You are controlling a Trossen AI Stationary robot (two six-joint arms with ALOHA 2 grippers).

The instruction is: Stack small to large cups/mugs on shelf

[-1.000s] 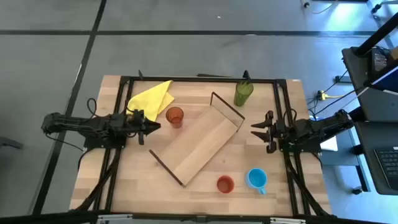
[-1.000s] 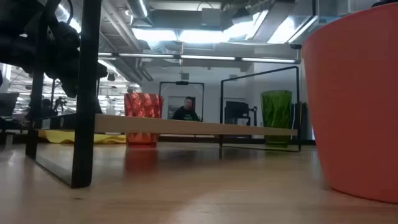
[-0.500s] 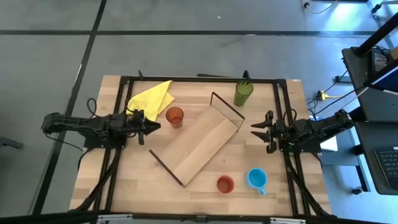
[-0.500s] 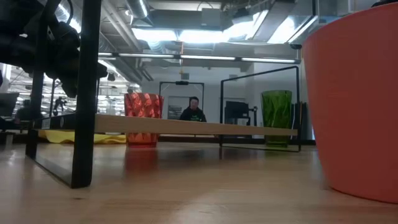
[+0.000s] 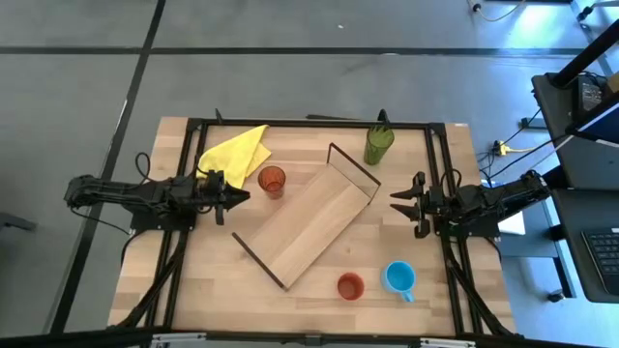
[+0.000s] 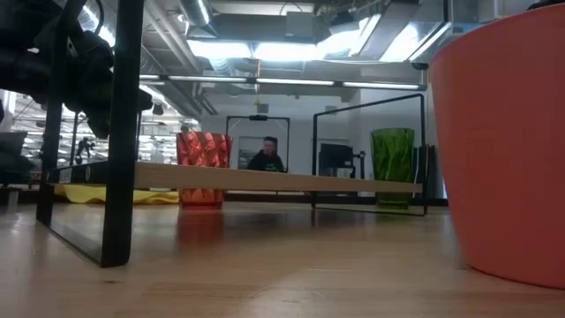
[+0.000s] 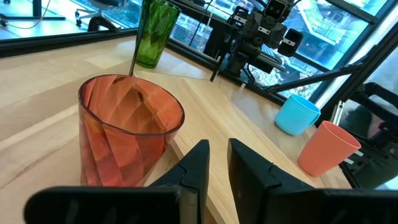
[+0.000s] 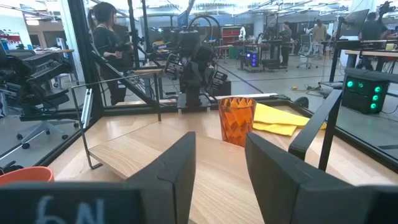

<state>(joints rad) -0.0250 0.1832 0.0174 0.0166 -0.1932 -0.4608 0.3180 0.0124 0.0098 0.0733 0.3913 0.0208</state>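
The shelf (image 5: 308, 223) is seen lying diagonally mid-table. The left gripper (image 5: 235, 197), jaws narrowly parted, is beside the orange-red tumbler (image 5: 272, 181); the right gripper (image 5: 398, 204) is partly open. The short cup (image 6: 508, 141) is cropped in the low view.

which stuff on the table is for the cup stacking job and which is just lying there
For the job:
- green tumbler
- orange-red tumbler
- short orange-red cup
- light blue mug
- shelf

Just lying about:
- yellow cloth
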